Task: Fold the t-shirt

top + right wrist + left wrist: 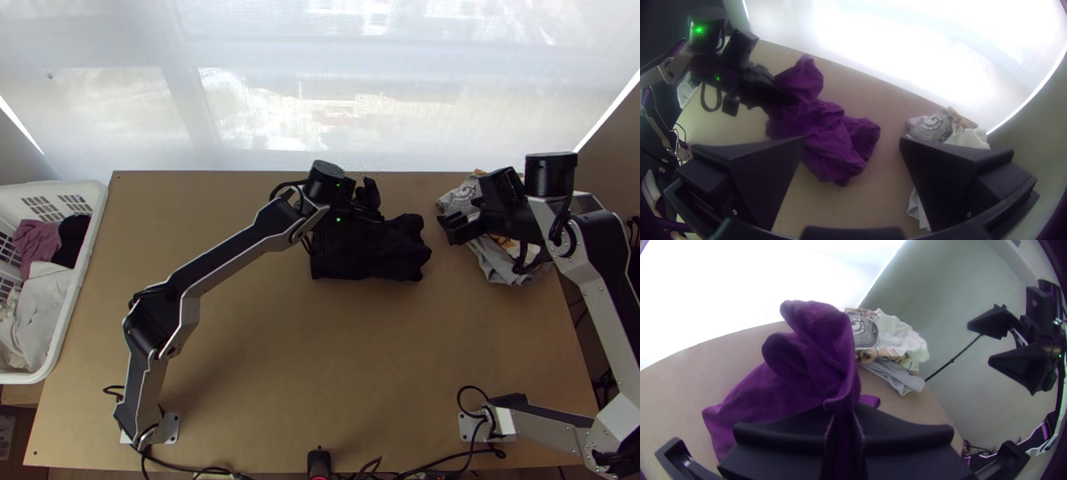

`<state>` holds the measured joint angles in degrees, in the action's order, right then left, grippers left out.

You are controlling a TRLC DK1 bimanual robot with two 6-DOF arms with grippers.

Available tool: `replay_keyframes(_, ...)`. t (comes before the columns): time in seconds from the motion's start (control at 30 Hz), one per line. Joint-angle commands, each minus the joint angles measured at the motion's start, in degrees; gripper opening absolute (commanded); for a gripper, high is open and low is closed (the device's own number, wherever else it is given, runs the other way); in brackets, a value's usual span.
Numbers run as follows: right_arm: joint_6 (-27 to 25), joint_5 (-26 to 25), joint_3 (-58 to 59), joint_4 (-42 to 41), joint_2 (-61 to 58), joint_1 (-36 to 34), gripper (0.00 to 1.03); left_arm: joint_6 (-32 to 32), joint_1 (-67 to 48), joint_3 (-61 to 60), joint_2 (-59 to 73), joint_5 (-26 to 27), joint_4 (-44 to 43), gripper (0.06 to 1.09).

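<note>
T-shirt [372, 252], bunched, is pinched in the left end effector [378, 214]; the right end effector [486, 242] is spread.

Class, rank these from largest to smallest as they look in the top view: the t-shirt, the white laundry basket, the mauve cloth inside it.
1. White laundry basket, though cut off by the view's edge
2. T-shirt
3. Mauve cloth

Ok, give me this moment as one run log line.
T-shirt: bunched on table | left gripper: shut on it | right gripper: open, empty, near clothes pile
</note>
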<state>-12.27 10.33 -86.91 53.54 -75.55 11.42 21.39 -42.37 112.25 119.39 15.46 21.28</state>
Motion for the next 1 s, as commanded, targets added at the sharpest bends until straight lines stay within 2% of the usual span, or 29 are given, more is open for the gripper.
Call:
replay_keyframes(0.0, 0.2, 0.0, 1.4, 0.3, 2.4, -1.0, 0.98, -3.2, -3.0, 3.5, 2.9, -4.0, 0.5, 0.09)
replay_keyframes(0.43, 0.8, 0.0, 3.5, 1.9, 5.5, -2.4, 0.98, 0.1, -7.1, 17.1, 12.4, -5.7, 0.2, 0.09)
replay_keyframes(0.97, 1.0, 0.0, 6.2, 3.8, 8.8, -4.3, 0.98, 0.7, -8.4, 17.5, 19.2, -7.0, -2.3, 0.09)
